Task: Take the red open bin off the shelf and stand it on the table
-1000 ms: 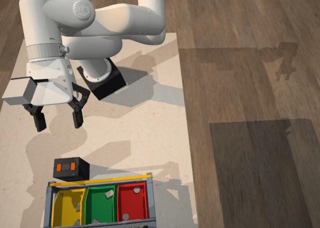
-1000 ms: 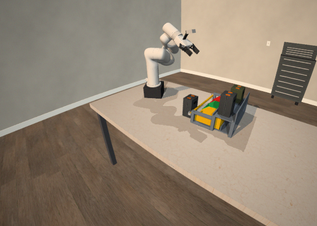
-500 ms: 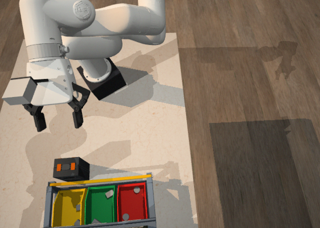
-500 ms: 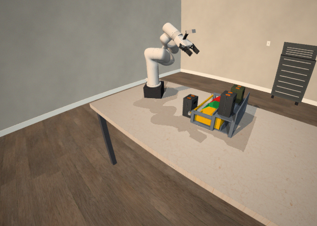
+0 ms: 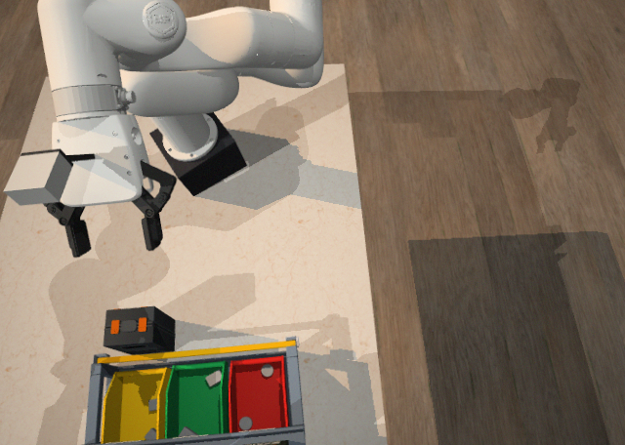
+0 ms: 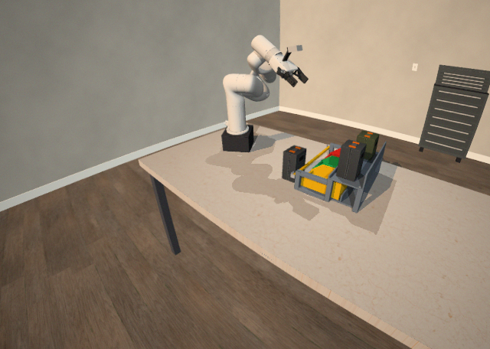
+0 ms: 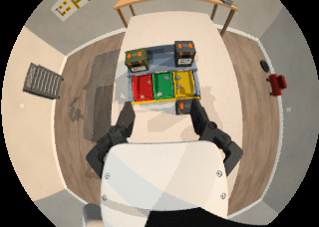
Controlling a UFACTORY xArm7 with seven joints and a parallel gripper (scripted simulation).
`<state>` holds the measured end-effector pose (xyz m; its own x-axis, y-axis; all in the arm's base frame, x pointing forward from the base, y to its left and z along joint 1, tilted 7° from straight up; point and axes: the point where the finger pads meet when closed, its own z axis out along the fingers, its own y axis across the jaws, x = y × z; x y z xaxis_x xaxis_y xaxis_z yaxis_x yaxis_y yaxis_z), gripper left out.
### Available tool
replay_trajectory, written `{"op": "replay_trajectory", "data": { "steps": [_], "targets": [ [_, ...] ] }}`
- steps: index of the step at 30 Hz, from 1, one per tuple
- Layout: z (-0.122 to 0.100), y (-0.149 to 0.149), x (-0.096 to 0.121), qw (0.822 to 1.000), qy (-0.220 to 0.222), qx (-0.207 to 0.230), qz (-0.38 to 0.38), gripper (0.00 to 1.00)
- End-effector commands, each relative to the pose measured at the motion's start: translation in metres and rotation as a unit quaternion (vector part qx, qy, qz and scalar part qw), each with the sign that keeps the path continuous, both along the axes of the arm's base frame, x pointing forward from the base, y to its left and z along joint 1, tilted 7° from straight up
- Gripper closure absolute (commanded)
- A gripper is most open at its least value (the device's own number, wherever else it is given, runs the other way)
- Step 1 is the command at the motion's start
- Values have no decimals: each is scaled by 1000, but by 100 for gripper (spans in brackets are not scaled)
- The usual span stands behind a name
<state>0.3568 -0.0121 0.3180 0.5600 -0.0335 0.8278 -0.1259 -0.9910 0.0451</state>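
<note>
The red open bin (image 5: 258, 397) (image 6: 334, 152) (image 7: 143, 88) stands in the grey shelf (image 5: 295, 380) (image 6: 368, 174), at one end of a row with a green bin (image 5: 195, 400) (image 7: 161, 87) in the middle and a yellow bin (image 5: 130, 405) (image 6: 316, 183) (image 7: 183, 84) at the other end. Two round grey parts lie in the red bin. My gripper (image 5: 114, 242) (image 6: 296, 78) (image 7: 161, 107) is open and empty. It hangs high above the table (image 5: 303, 228) (image 6: 276, 238), well short of the shelf, pointing towards it.
A black box with orange latches (image 5: 139, 329) (image 6: 293, 162) stands on the table just in front of the shelf's yellow end. Two more dark boxes (image 6: 351, 159) (image 6: 367, 143) stand on the shelf top. The arm's base (image 5: 212, 163) is at the table's far end. A grey drawer cabinet (image 6: 451, 112) stands by the wall.
</note>
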Motion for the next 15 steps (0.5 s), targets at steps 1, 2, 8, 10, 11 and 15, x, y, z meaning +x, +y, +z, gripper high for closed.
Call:
{"op": "replay_trajectory", "data": {
  "steps": [1,2,8,10,11,15],
  "targets": [
    [-2,21,-14,998,-66,-15,1,0],
    [-2,21,-14,998,-66,-15,1,0],
    [-2,21,-14,998,-66,-15,1,0],
    [-2,21,-14,998,-66,-15,1,0],
    [-2,21,-14,998,-66,-15,1,0],
    [31,4,-1,1000,-1,0,0,0]
  ]
}}
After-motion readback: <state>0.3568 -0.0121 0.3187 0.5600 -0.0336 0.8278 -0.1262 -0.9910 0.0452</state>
